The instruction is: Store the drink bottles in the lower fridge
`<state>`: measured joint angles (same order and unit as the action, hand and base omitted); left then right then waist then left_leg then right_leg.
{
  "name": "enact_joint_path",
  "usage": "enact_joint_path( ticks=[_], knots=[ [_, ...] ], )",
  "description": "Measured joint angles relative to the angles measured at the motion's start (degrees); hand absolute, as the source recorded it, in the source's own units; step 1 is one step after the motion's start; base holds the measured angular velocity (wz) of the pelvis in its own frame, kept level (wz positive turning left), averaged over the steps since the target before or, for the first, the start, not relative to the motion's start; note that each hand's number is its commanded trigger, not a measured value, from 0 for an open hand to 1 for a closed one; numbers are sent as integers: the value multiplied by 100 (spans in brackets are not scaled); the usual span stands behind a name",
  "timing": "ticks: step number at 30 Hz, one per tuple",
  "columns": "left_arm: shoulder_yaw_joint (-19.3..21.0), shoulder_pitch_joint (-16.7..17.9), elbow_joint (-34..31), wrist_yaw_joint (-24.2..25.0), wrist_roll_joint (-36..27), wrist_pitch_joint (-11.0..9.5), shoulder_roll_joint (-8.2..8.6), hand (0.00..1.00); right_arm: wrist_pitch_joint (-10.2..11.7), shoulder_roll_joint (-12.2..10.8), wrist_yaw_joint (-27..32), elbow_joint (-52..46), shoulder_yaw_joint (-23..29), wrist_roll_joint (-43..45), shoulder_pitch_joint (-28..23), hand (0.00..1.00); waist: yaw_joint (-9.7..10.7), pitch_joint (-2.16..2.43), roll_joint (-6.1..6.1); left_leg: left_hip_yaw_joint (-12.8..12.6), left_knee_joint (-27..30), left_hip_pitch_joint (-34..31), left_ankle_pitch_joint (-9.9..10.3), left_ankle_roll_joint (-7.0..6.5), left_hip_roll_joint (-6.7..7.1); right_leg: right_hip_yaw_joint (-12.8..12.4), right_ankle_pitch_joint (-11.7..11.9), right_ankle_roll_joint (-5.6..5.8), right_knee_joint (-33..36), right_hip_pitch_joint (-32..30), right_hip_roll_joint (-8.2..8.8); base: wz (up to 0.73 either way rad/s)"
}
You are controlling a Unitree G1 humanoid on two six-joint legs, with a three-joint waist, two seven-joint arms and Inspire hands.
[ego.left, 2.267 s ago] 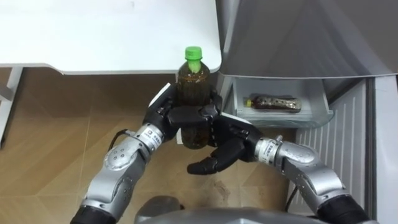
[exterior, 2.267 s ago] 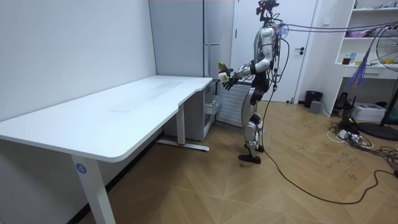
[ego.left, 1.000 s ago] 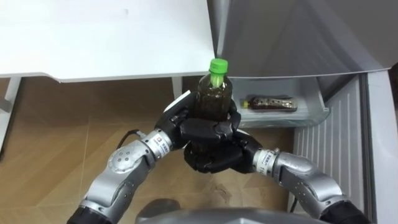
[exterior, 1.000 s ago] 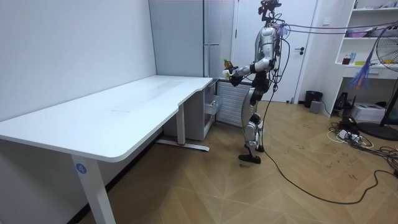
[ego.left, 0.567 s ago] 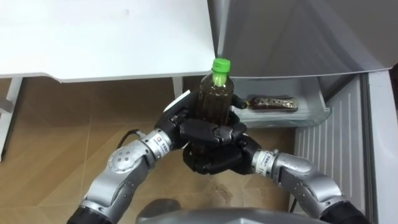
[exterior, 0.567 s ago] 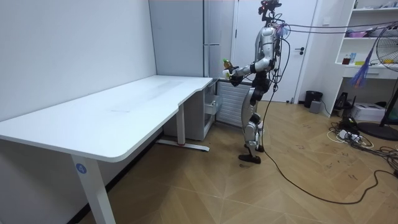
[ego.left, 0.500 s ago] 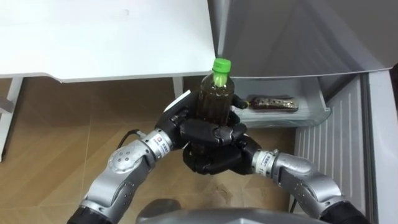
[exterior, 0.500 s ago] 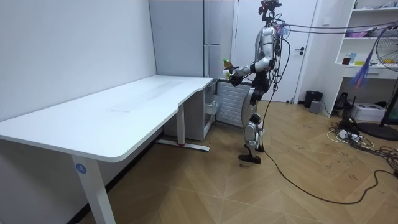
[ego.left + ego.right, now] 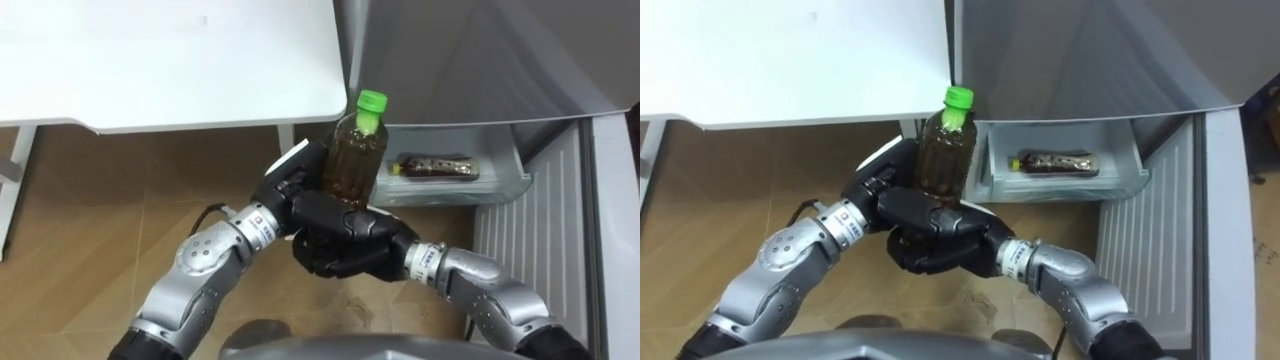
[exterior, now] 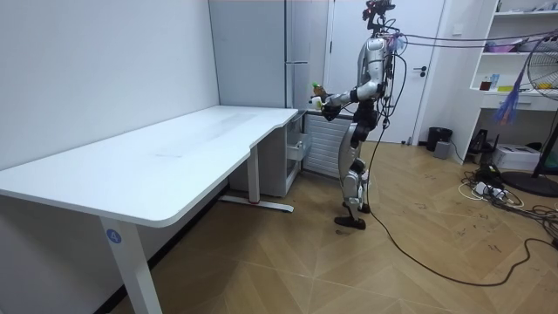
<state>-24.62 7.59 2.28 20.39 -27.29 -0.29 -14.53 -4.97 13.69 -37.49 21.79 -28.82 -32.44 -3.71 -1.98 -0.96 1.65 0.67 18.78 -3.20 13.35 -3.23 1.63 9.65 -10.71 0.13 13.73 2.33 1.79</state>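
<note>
- Since 0.5 s ago the bottle (image 9: 355, 160) has tipped cap-first toward the fridge drawer (image 9: 455, 192); it was upright.
- Right hand is curled round it, with the left hand opening.
- That grip hides the bottle base.
- A second bottle (image 9: 437, 166) lies flat in the drawer.

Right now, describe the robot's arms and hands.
Both arms are silver-grey rounded segments with white wrist bands. The left hand is black with a white back panel; the right hand is black. A dark cable loops by the left wrist.
</note>
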Motion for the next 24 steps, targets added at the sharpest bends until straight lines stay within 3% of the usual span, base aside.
enact_joint_path(
  ticks=[7, 11, 17, 24],
  knots=[
    [12, 0, -126, -130, -5, -7, -6, 0, 21, 25, -7, 0, -95, -220, -6, 100, -7, -5, -13, 3, 15, 1, 1, 1, -1, 44, 0, 0, -14, 21, -1, 1],
    [62, 1, -426, -197, 5, -7, 13, 0, 23, 29, -137, -1, -124, -151, -44, 100, -12, -42, -79, 15, 46, 2, 4, 0, -2, 46, 0, 0, -18, 50, 2, 3],
    [276, 56, -1000, -208, 7, -176, 95, 0, 23, 40, -401, -21, -97, -56, -229, 100, -17, -10, -152, 9, -15, 152, -2, 2, 4, 19, 0, 0, -11, 128, 3, -3],
    [595, 179, -1359, -261, 117, -362, 181, 0, 23, 81, -483, -21, 88, 59, -370, 100, -50, -1, -151, -2, -52, 264, -6, 6, 3, 54, -1, 0, -15, 218, 6, 0]
  ],
)
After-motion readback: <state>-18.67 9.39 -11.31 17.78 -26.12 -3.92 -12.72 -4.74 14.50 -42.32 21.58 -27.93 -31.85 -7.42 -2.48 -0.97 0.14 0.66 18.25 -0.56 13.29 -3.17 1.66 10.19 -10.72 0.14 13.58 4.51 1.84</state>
